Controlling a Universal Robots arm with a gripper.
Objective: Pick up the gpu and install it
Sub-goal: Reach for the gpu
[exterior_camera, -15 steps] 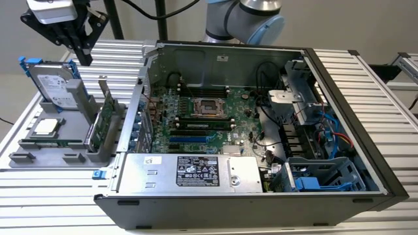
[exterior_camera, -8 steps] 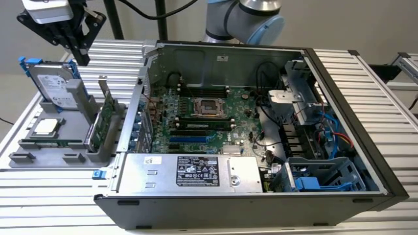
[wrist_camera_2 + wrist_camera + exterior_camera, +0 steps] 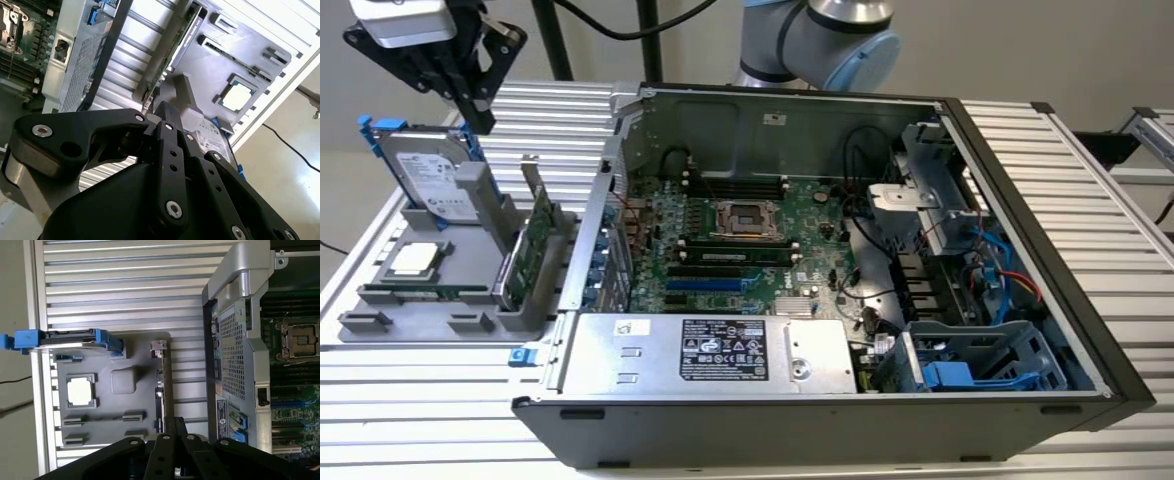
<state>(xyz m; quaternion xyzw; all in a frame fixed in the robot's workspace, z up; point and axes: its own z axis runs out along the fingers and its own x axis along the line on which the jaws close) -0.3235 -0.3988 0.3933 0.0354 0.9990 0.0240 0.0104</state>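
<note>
The gpu (image 3: 542,248) is standing on its long edge in a slot of the grey holder (image 3: 414,322), at the left middle of the exterior view. It is sitting just beside the side wall of the open computer case (image 3: 761,120) and near the hard drive (image 3: 434,175), which is standing upright in the same holder on the ribbed desk (image 3: 427,400). In the first wrist view the card (image 3: 162,390) is showing edge-on, as a thin line running up from the lower centre of the frame.

As I judge it, that thin top edge is leaving little margin. Fingers coming down while pressed together would be striking the board rather than straddling it. A grip off to one side would be tilting the card in its slot, or scraping the case wall or the hard drive's blue rails.

The gripper (image 3: 478,112) is hanging in the upper left of the exterior view, well above the holder. In both wrist views its fingers (image 3: 174,421) are lying together, holding nothing and touching nothing, with their tips (image 3: 165,111) pointing toward the card's line.
</note>
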